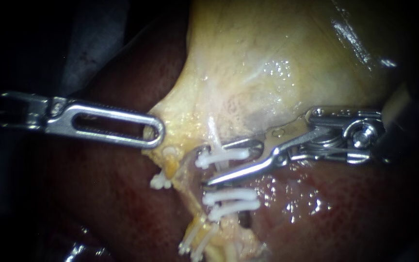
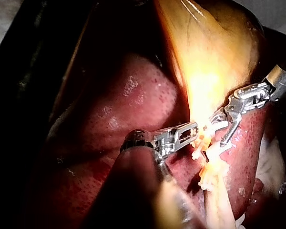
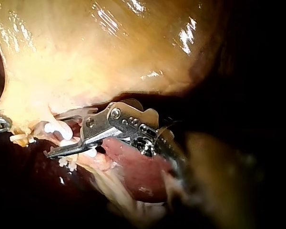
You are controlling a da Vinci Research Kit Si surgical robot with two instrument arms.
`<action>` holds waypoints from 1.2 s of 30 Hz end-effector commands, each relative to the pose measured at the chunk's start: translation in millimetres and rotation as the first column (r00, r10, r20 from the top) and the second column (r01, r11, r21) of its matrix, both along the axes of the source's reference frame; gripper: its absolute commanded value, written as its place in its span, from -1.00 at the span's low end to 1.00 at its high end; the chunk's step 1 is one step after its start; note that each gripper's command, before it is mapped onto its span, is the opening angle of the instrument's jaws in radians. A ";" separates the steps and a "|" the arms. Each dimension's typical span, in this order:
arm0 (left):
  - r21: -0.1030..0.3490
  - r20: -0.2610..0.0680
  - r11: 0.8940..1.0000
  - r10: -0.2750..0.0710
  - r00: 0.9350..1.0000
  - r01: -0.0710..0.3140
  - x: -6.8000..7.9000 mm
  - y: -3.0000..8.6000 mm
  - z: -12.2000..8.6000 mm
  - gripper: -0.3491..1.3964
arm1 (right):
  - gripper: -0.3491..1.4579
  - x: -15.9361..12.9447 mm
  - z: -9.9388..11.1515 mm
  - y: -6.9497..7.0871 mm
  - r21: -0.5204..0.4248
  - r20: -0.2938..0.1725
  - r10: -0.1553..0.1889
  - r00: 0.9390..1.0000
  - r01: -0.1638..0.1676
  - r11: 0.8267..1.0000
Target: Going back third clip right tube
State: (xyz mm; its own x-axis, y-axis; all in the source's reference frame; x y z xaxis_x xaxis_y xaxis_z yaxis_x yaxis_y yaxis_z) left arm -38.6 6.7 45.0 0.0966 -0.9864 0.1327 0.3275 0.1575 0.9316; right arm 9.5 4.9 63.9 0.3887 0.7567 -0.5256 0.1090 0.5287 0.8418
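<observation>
Against dark red liver (image 1: pixel 98 204), the left instrument (image 1: pixel 157 133) is pinching the gallbladder (image 1: pixel 267 58) edge with closed jaws. The right instrument (image 1: pixel 218 164), jaws gaping around the top clip (image 1: pixel 224 155), should be backing straight out.

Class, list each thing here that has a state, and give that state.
Left instrument, shut on gallbladder edge.
Right instrument, open, astride top clip.
Top clip, closed.
Lower two clips, closed.
</observation>
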 end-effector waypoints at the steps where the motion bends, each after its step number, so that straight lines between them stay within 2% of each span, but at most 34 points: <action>1: 0.000 0.000 1.000 0.000 1.000 0.000 0.0 0.0 0.0 -1.00 | -0.07 0.0 0.0 0.0 -0.007 -0.001 0.000 1.000 0.000 1.000; 9: 0.000 0.000 1.000 0.000 1.000 0.000 0.0 0.0 0.0 -1.00 | -0.05 -0.7 0.0 0.3 -0.080 -0.023 0.000 1.000 -0.002 0.997; 22: 0.000 0.000 1.000 0.000 1.000 0.000 0.0 0.0 0.0 -1.00 | -0.03 -0.5 0.3 0.3 -0.115 -0.034 -0.005 0.999 0.001 0.993; 30: 0.000 0.000 1.000 0.000 1.000 0.000 0.0 0.0 0.0 -1.00 | -0.02 -0.6 0.6 0.7 -0.175 -0.054 -0.016 0.998 0.007 0.985; 36: 0.000 0.000 1.000 0.000 1.000 0.000 0.0 0.0 0.0 -1.00 | -0.03 -0.4 0.8 0.0 -0.176 -0.058 -0.027 0.998 0.017 0.984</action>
